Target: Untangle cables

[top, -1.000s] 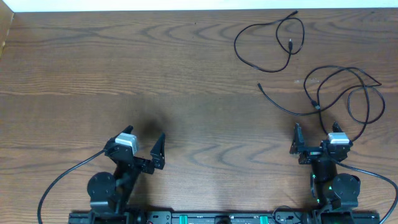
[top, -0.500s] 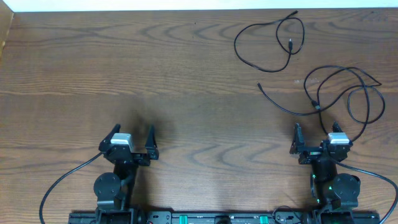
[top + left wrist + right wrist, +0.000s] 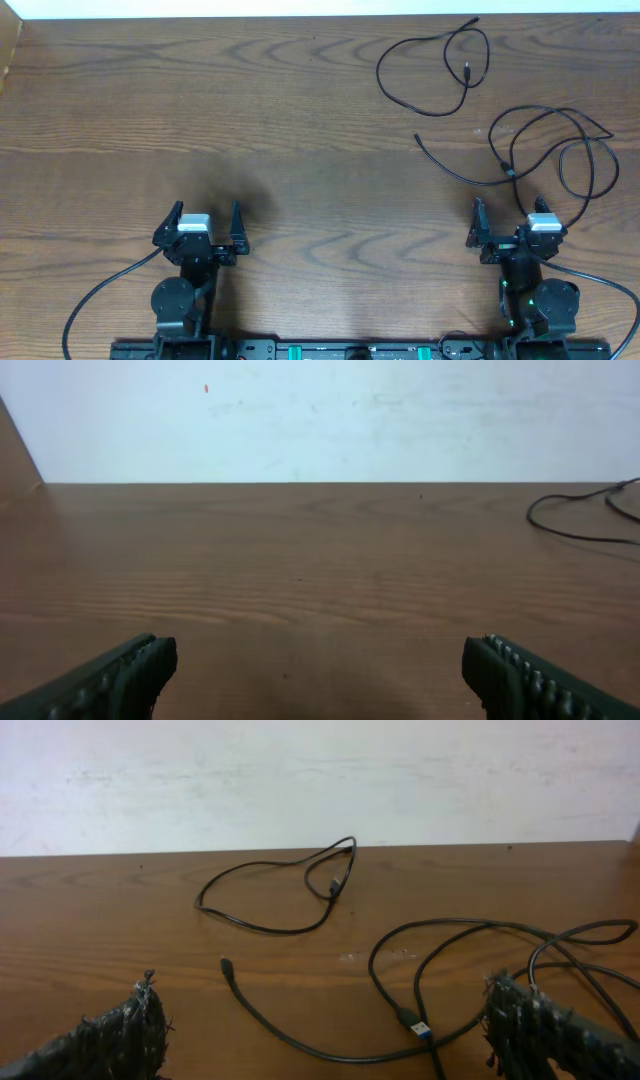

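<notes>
Two thin black cables lie on the wooden table at the far right. The farther cable [image 3: 467,71] [image 3: 300,931] forms a loose loop by the back edge. Apart from it, the nearer cable [image 3: 510,172] crosses over itself in several loops, and its blue-tipped USB plug [image 3: 412,1019] lies just ahead of my right gripper [image 3: 508,215] [image 3: 325,1032]. That gripper is open with nothing between its fingers. My left gripper [image 3: 207,212] [image 3: 320,680] stands open over bare wood at the near left, far from both cables. A bit of cable [image 3: 580,536] shows at the right edge of the left wrist view.
The table's back edge meets a white wall [image 3: 320,420]. Thick black wires [image 3: 100,290] curve from the grippers' wrists out to the side and down to the near edge. Bare wood [image 3: 250,110] spans the left and middle.
My left gripper has swung left, now pointing straight ahead. The right arm and both cables have not moved.
</notes>
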Controlling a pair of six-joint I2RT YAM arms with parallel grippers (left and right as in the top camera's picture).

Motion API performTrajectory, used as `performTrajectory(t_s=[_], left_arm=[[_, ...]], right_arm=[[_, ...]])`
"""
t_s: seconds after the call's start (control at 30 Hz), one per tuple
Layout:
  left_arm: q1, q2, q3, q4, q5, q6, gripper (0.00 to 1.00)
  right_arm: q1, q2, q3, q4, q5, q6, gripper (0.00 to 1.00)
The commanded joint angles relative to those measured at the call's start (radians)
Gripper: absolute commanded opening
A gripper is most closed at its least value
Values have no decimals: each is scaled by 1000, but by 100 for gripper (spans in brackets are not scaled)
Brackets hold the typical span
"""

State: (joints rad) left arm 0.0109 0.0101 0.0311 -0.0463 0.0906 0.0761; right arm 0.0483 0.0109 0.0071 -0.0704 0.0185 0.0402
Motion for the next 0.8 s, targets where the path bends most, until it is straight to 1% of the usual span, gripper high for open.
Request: performTrajectory(t_s=[0.0,0.1,0.17,0.77], left_arm=[[-4,-9,-27,-24,2,16,98],[-4,-9,-27,-22,0,-1,98],[-4,-9,-27,-22,-20,-1,98],[-4,-8,-27,-19,-21,-1,98]], right_arm=[[-2,-5,-2,-4,-2,0,99],[-2,-5,-2,-4,-2,0,99],[-2,-5,-2,-4,-2,0,99],[-2,-5,-2,-4,-2,0,99]])
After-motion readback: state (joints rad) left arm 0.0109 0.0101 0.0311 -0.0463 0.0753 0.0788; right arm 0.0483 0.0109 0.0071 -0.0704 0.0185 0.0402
